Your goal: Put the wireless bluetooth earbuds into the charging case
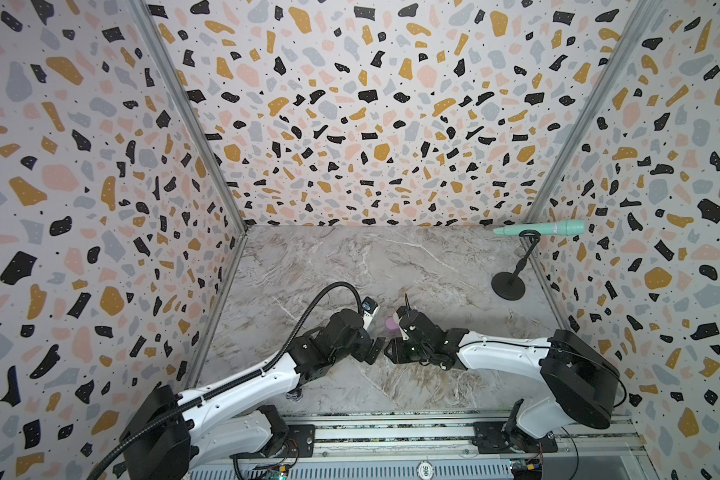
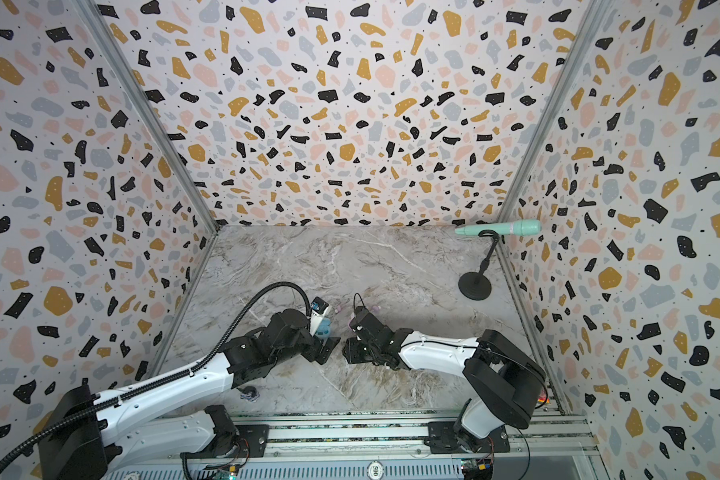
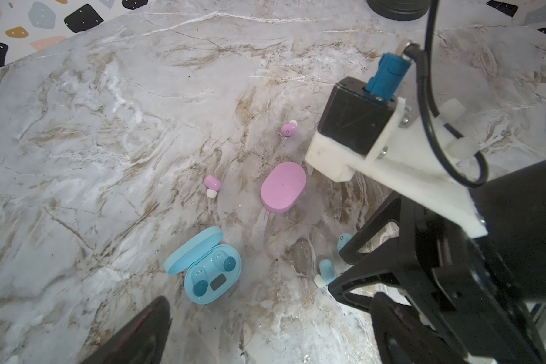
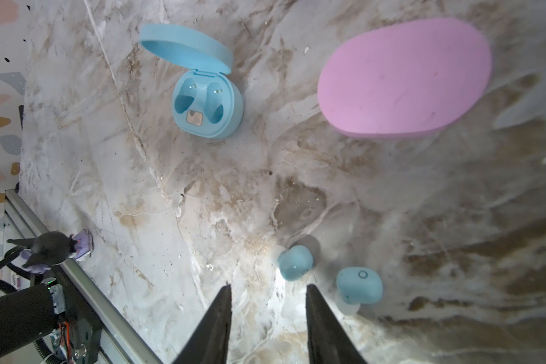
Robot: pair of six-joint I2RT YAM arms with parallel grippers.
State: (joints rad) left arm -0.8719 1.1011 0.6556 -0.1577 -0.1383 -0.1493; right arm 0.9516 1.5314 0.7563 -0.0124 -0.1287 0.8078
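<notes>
The far half of the bench (image 1: 350, 266) lies bare from the left wall across to the microphone stand (image 1: 508, 284), which blocks the far right corner; in the near middle both arms crowd in, left gripper (image 3: 270, 302) and right gripper (image 4: 267, 285) almost meeting; just beyond them the blue case (image 3: 212, 274) with its lid up, the pink case (image 3: 283, 187), pink earbuds (image 3: 212, 186) and blue earbuds (image 4: 295, 261) leave only narrow gaps; a small figurine (image 2: 250, 392) sits near left beside the rail.
</notes>
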